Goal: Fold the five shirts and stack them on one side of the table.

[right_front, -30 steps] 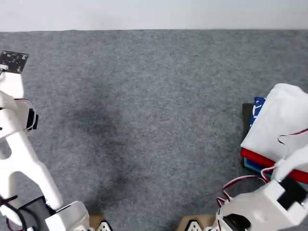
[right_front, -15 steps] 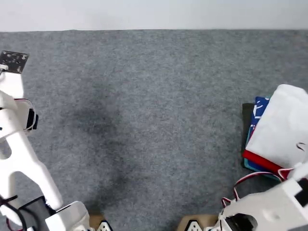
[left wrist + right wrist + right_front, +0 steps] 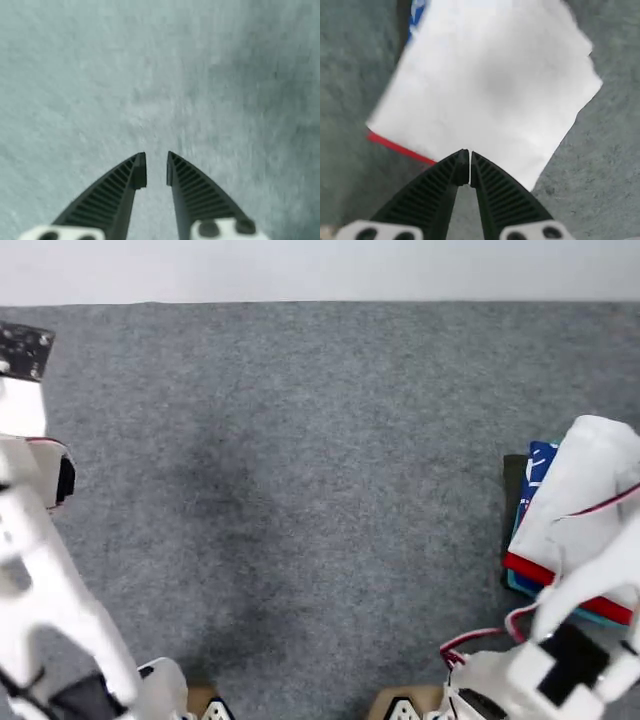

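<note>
R arm has swung since a sec ago: in the high view its white link now lies across the near end of the stack [image 3: 540,530]. L arm has nudged a touch toward the far-left corner. Stack sits at the table's right side: white shirt [image 3: 590,460] on top, red shirt [image 3: 540,573] peeking under it, blue shirt [image 3: 537,462], a teal edge [image 3: 525,588], and a dark layer [image 3: 512,480] lowest. Reads as five, so prob. a last tidy-up, not a new fold.

R gripper [image 3: 465,167] hovers over the white shirt's near edge, tips all but touching, nothing btwn them. L gripper [image 3: 152,172] hangs over gray mat [image 3: 300,490], jaws a narrow gap apart, holding nothing.

Doing it well: white shirt lies skewed vs. the layers below, so any squaring wants a light push on its edge w/ closed tips, no dragging the red one out. Then lift straight off; wires [image 3: 480,638] hang close to the cloth.

Edges: stack runs past the right border, can't tell how much table is left there. Room: wide open mat across centre and left for swinging back.
</note>
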Tool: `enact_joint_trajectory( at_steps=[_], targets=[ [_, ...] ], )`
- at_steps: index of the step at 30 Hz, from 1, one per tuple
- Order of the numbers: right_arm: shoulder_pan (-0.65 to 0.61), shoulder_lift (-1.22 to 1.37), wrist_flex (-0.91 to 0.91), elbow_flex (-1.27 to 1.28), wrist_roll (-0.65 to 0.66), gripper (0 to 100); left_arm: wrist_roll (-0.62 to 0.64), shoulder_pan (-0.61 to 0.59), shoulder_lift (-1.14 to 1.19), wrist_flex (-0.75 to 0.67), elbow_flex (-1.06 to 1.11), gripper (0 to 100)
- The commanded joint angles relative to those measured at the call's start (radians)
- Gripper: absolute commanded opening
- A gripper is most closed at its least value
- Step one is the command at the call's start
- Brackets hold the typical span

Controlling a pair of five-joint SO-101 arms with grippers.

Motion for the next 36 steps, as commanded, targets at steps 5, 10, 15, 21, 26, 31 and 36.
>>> enact_joint_trajectory(
  at_steps=[5, 10, 15, 21, 26, 31, 36],
  targets=[
    [-0.102, -0.280, 0.041, 0.106, -0.408, 0.9, 0.064, 0.305, -0.371, 0.018, 0.124, 8],
    [-0.225, -0.487, 0.039, 0.358, -0.505, 0.9, 0.204, 0.460, -0.516, -0.020, 0.389, 8],
    [-0.320, -0.688, -0.056, 0.717, -0.712, 0.9, 0.285, 0.479, -0.634, -0.087, 0.565, 8],
    [-0.414, -0.981, -0.367, 1.135, -0.764, 0.9, 0.285, 0.476, -0.835, -0.324, 0.880, 5],
    [-0.506, -1.201, -0.570, 1.390, -0.763, 0.9, 0.327, 0.470, -1.054, -0.496, 1.161, 1],
    [-0.587, -1.328, -0.587, 1.539, -0.760, 0.9, 0.347, 0.474, -1.232, -0.526, 1.349, 1],
    [-0.633, -1.422, -0.593, 1.671, -0.724, 0.9, 0.344, 0.470, -1.372, -0.520, 1.511, 1]
  ],
)
